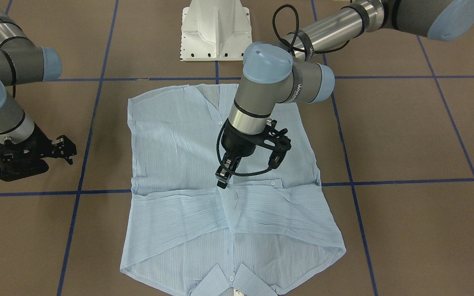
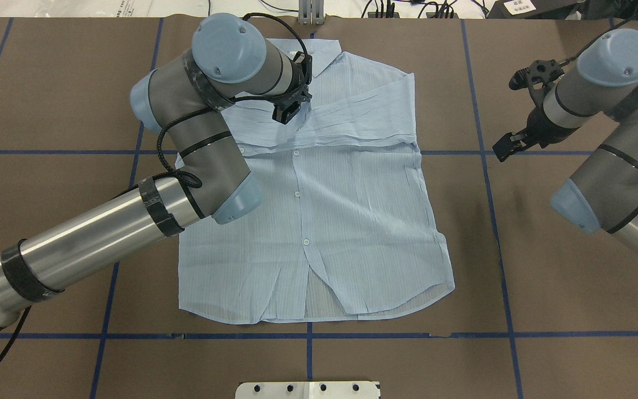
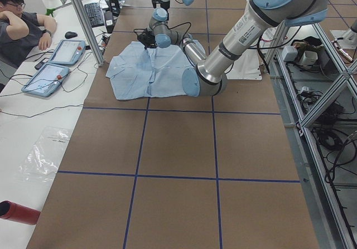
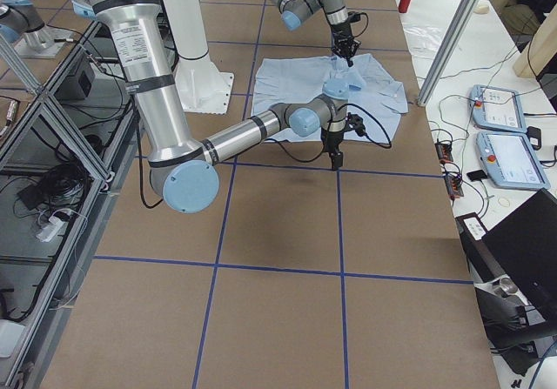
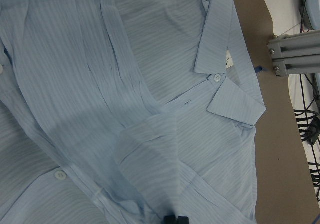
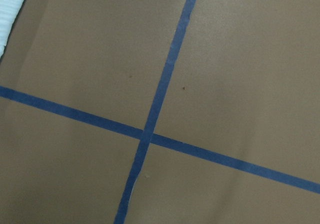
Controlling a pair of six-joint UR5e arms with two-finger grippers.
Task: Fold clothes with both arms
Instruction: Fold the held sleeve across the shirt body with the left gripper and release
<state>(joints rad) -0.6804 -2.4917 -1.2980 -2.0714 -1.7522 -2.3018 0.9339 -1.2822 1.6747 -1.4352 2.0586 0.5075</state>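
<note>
The shirt (image 2: 346, 205) lies flat mid-table (image 2: 546, 288), long axis running from the robot's edge to the far edge, collar (image 5: 220, 58) toward the far edge, both sleeves folded across the chest. The left gripper (image 1: 223, 174), fingers nearly together, holds fabric up there. The right gripper (image 2: 504, 147) hangs off its right edge, wide open.

left arm (image 2: 197, 138) over shirt (image 2: 352, 221), bare table (image 2: 546, 266) right

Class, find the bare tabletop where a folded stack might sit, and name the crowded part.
Bare brown table lies near the robot's side, right of the shirt. Crowded: the shirt's middle near the collar, where the left claw touches fabric; the right claw hovers beside it.
</note>
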